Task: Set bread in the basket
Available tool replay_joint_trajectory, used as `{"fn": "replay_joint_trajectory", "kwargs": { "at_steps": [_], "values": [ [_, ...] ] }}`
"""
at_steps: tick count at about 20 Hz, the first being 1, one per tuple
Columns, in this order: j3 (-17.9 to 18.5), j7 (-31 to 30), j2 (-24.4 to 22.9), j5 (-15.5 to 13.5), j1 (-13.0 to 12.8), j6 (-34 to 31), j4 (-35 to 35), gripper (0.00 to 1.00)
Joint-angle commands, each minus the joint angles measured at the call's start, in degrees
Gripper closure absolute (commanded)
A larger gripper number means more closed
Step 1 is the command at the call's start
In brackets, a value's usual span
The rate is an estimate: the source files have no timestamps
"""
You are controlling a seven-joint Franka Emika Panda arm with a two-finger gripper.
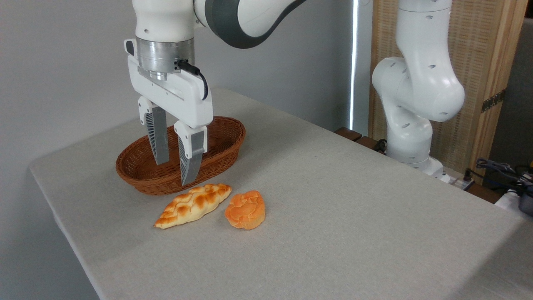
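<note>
We have nothing done yet: our hand (174, 173) hangs with fingers apart and empty in front of the basket (227, 152), while the bread (245, 209) lies on the bench (354, 208) beside a braided loaf (193, 205) (not ours).

A grey cloth-covered table (333, 208) carries a brown wicker basket (225, 154), a braided loaf (193, 205) just in front of it, and an orange bun (245, 210) beside the loaf.
</note>
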Motion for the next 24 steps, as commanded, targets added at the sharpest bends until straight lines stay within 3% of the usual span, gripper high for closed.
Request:
{"fn": "replay_joint_trajectory", "kwargs": {
  "at_steps": [1,24],
  "values": [
    [-0.46,0.19,0.11,0.43,0.06,-0.42,0.38,0.00],
    [-0.99,0.10,0.29,0.43,0.06,-1.12,0.38,0.00]
  ]
}}
